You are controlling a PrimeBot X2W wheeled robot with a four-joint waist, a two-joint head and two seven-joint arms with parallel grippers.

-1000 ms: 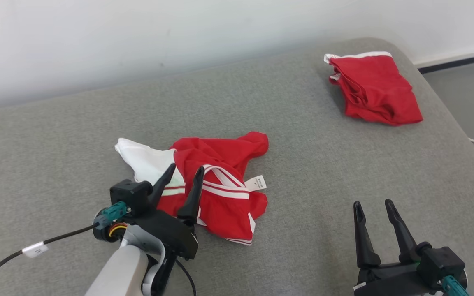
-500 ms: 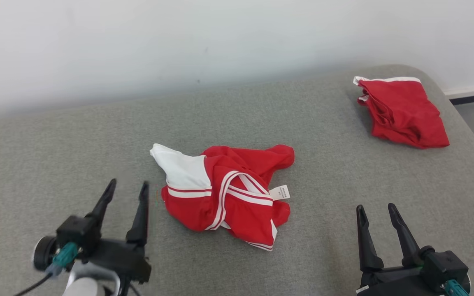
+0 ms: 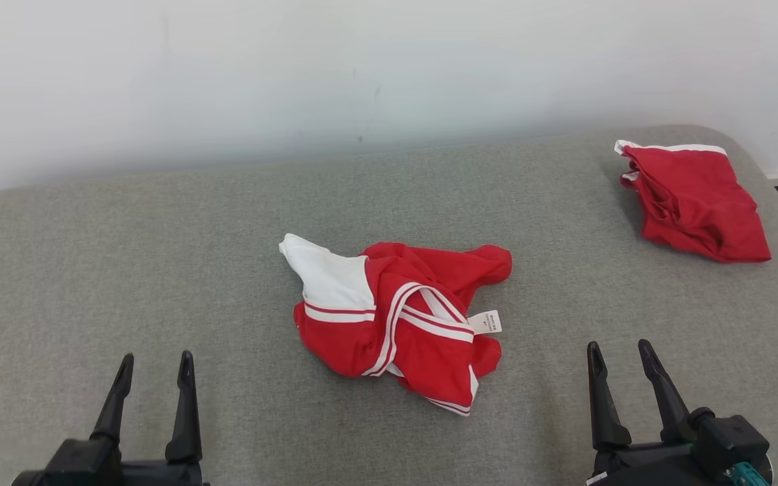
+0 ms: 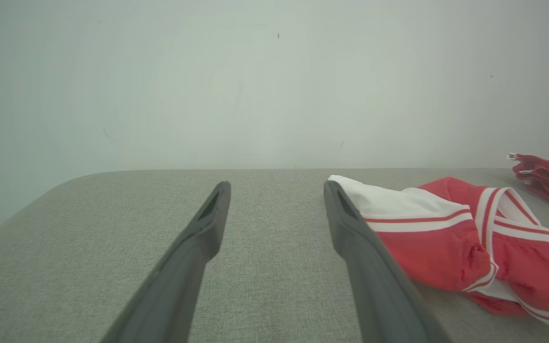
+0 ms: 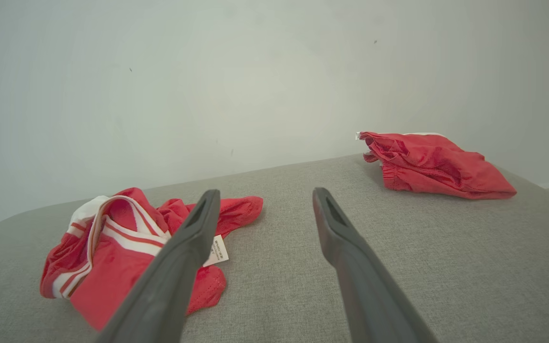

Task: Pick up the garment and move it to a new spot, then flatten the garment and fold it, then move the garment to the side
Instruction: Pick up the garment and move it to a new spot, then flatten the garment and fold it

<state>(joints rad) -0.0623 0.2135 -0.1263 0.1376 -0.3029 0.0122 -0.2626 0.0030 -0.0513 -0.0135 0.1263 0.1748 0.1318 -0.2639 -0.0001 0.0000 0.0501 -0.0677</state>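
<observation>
The crumpled red-and-white garment (image 3: 396, 324) lies in the middle of the grey worktop (image 3: 159, 236), touching neither gripper. The left gripper (image 3: 156, 359) and right gripper (image 3: 618, 347) hover on either side of it, jaws open and empty. Another red cloth (image 3: 696, 202) sits at the far right corner.

Crumpled red mesh garment (image 3: 348, 344) with a white panel, white stripes and a white tag (image 3: 485, 322). Folded red cloth bundle (image 3: 699, 209) edged in white. Plain speckled grey upholstered surface (image 3: 159, 256).
</observation>
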